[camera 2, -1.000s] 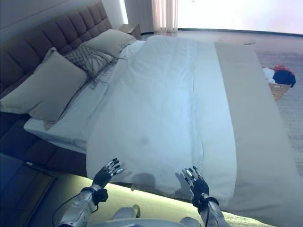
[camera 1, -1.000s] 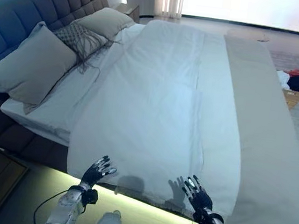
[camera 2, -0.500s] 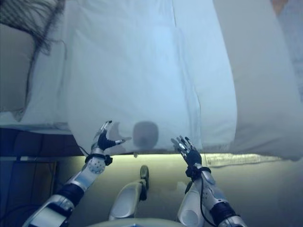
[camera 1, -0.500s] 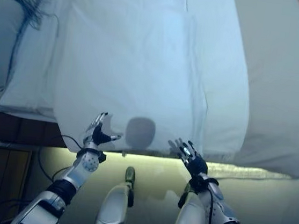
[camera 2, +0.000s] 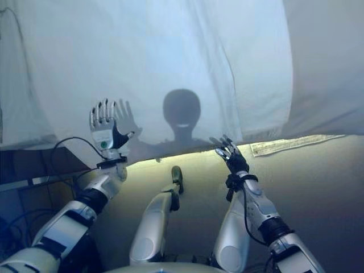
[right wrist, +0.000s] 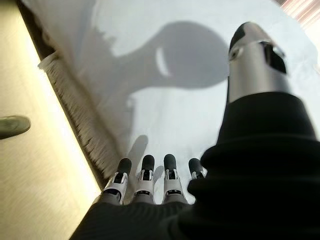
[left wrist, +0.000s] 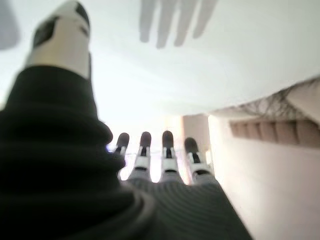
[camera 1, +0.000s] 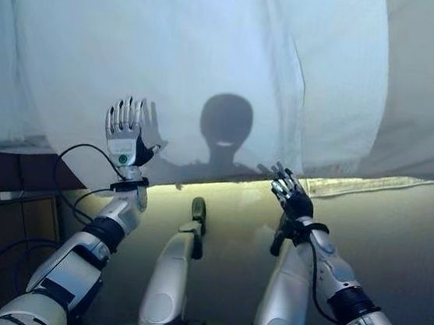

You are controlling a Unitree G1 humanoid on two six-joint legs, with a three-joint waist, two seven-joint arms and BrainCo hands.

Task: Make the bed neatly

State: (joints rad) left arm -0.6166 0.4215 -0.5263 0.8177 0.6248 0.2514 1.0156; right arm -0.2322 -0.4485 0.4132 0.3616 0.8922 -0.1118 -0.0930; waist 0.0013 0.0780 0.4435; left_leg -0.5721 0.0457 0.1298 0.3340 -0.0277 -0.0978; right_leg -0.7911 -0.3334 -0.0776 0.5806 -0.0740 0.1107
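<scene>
Left hand (camera 1: 125, 130) and right hand (camera 1: 290, 196), fingers spread and holding nothing, raised at the near edge of the white duvet (camera 1: 174, 56) on the bed (camera 1: 429, 92).

The floor (camera 1: 411, 247) below the bed is a plain beige surface. A thin line of warm yellow light (camera 1: 222, 183) runs along the floor where it meets the lower edge of the bed. To the left of this light line, under the bed's corner, stands dark brown furniture (camera 1: 6, 221) with panelled fronts. Its upper part is in shade.
</scene>
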